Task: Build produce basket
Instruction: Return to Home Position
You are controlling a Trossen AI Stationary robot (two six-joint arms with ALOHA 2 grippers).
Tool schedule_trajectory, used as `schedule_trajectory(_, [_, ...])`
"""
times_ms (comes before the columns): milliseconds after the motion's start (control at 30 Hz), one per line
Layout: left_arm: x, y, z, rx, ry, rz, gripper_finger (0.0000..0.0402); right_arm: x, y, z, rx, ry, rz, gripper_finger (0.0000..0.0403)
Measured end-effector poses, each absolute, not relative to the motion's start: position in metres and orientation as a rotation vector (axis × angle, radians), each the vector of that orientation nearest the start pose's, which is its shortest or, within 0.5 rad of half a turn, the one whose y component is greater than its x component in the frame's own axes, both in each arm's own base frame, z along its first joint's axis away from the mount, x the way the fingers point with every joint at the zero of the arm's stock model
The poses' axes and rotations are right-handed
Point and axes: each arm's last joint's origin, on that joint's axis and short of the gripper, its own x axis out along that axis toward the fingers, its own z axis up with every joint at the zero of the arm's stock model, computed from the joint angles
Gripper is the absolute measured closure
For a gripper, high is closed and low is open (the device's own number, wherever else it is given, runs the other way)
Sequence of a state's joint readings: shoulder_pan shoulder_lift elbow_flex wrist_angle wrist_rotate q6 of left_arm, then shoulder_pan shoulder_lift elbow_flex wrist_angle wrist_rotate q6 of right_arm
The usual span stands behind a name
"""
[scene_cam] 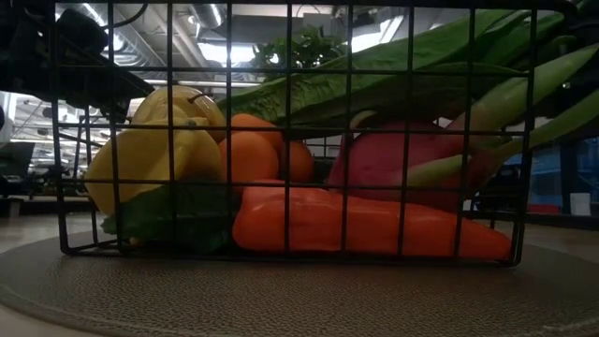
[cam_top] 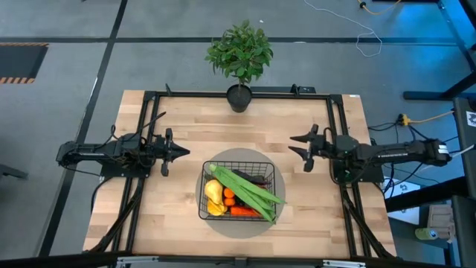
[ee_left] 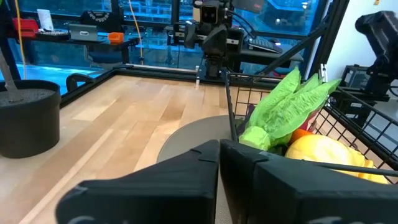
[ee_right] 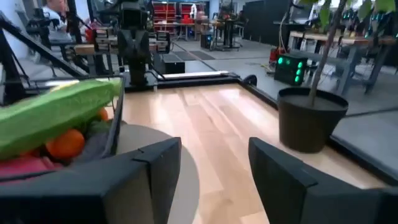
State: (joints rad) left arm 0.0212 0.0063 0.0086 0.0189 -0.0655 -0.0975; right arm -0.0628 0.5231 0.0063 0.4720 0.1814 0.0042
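Note:
The black wire basket (cam_top: pixel 201 190) stands on a round grey mat (cam_top: pixel 242 228) near the table's front middle. It holds the produce: a long green leek (cam_top: pixel 251 190) lying slantwise on top, a yellow fruit (cam_top: pixel 214 195), orange tomatoes (cam_top: pixel 229 196), a red chili (cam_top: pixel 244 211) and a dark eggplant (cam_top: pixel 257 179). The low view shows a pink radish (scene_cam: pixel 393 154) behind the mesh. My left gripper (cam_top: pixel 186 152) hovers left of the basket, shut and holding nothing. My right gripper (cam_top: pixel 292 146) hovers right of it, open and holding nothing.
A leafy potted plant (cam_top: pixel 239 53) stands in a black pot (cam_top: pixel 239 97) at the table's far edge, middle. Black frame rails (cam_top: pixel 145 119) run along the table's sides. Bare wood lies between the basket and the pot.

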Motion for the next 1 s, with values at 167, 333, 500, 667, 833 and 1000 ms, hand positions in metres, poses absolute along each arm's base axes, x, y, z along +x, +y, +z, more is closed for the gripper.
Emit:
schedule_trajectory(167, [0.097,0.004,0.168,-0.098,-0.025,0.085,0.0401,0.125,-0.011,0.164,-0.004,0.052,-0.18,0.0215])
schedule_trajectory(333, [0.097,0.004,0.168,-0.098,-0.025,0.085,0.0393,0.118,-0.008,0.158,-0.018,0.104,-0.081,0.0215])
schedule_trajectory(500, [0.097,0.004,0.168,-0.098,-0.026,0.085,0.0383,0.11,-0.007,0.154,0.002,0.146,-0.063,0.0215])
schedule_trajectory(667, [0.097,0.004,0.168,-0.098,-0.026,0.086,0.0375,0.103,-0.002,0.161,-0.001,0.062,0.013,0.0215])
schedule_trajectory(833, [0.097,0.004,0.168,-0.098,-0.025,0.085,0.0371,0.097,0.001,0.168,0.003,-0.027,0.026,0.0215])
schedule_trajectory(1000, [0.097,0.004,0.168,-0.098,-0.025,0.085,0.0376,0.097,0.003,0.168,0.021,-0.024,0.048,0.0215])
